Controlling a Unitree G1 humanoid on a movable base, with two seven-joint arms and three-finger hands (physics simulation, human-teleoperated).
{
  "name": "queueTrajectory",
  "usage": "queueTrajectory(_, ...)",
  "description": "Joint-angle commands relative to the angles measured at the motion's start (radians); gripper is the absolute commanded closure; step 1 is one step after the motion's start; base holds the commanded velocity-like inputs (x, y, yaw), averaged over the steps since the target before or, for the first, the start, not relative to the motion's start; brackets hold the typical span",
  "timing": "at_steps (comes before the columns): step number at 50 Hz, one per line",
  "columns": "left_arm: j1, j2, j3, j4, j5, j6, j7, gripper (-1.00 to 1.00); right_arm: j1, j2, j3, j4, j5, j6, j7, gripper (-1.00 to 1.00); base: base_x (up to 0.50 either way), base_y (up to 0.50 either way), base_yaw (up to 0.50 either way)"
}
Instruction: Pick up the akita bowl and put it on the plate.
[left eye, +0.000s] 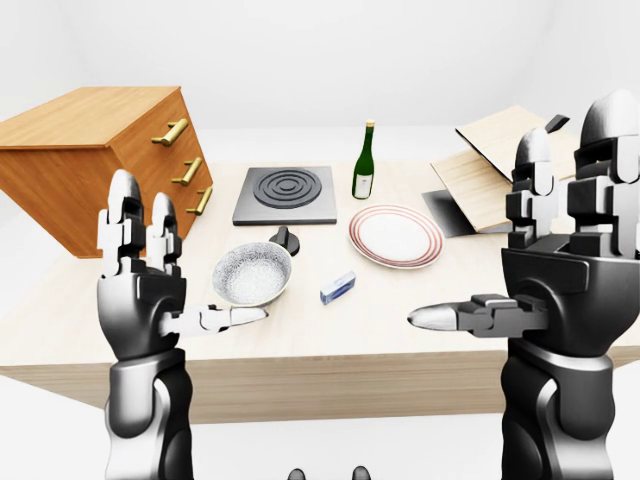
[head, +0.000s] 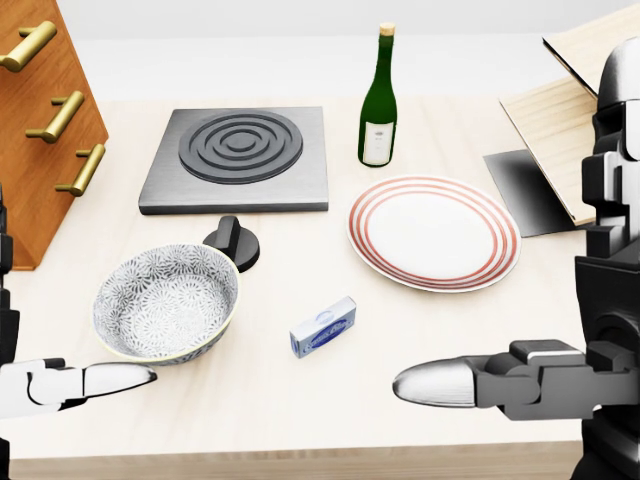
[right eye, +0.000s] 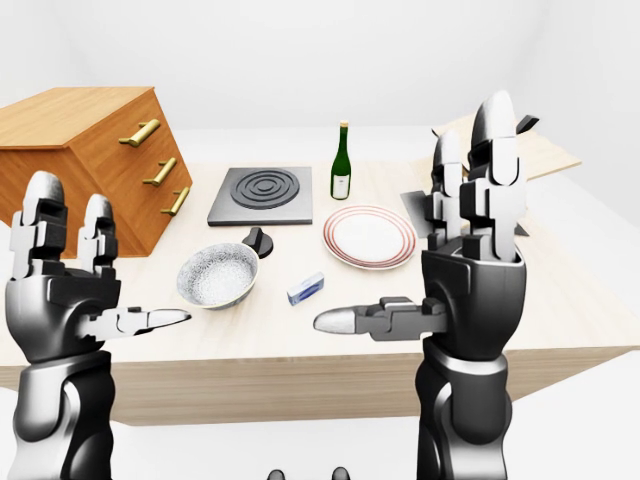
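The akita bowl (head: 167, 303), grey-white with a speckled pattern, stands upright on the wooden table, left of centre in the head view. The white plate (head: 434, 231) with red rings lies to its right, apart from it. My left hand (left eye: 160, 270) is raised at the left, open, its thumb pointing at the bowl's near rim without touching it. My right hand (left eye: 545, 255) is raised at the right, open and holding nothing, near the table's edge below the plate.
A small blue-white box (head: 323, 327) lies between bowl and plate. A black knob (head: 233, 243) sits just above the bowl. A dark stove plate (head: 240, 157), a green bottle (head: 378, 100), a wooden drawer cabinet (left eye: 105, 160) and a wooden rack stand farther up.
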Motion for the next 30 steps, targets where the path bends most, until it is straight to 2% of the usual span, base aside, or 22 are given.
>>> queueTrajectory(1, -0.002, 0.001, 0.009, -0.024, -0.017, 0.0, 0.001, -1.0, 0.017, 0.011, -0.008, -0.009, 0.027, 0.0, 0.01, -1.0, 0.05, 0.0, 0.2)
queueTrajectory(19, -0.006, 0.005, 0.024, -0.007, -0.029, 0.0, -0.001, -1.0, 0.021, 0.004, 0.008, -0.011, 0.047, 0.0, 0.014, -1.0, 0.34, 0.04, 0.48)
queueTrajectory(21, -0.004, 0.005, 0.022, -0.012, -0.028, 0.0, -0.002, -1.0, 0.014, 0.004, 0.013, -0.004, 0.019, 0.0, -0.008, -1.0, 0.35, 0.08, 0.47)
queueTrajectory(22, -0.002, 0.005, 0.021, -0.012, -0.027, 0.0, -0.004, -1.0, 0.014, -0.024, 0.042, 0.0, -0.035, 0.0, 0.002, -1.0, 0.28, 0.07, 0.46)
queueTrajectory(24, -0.001, 0.004, 0.02, -0.009, -0.025, 0.0, -0.005, -1.0, 0.008, -0.002, 0.039, -0.004, -0.027, 0.0, 0.012, -1.0, 0.04, 0.13, 0.0)
queueTrajectory(30, -0.001, 0.004, 0.024, -0.013, -0.028, 0.0, -0.005, -1.0, 0.008, 0.008, 0.028, -0.017, -0.01, 0.0, 0.013, -1.0, 0.0, 0.0, 0.0)
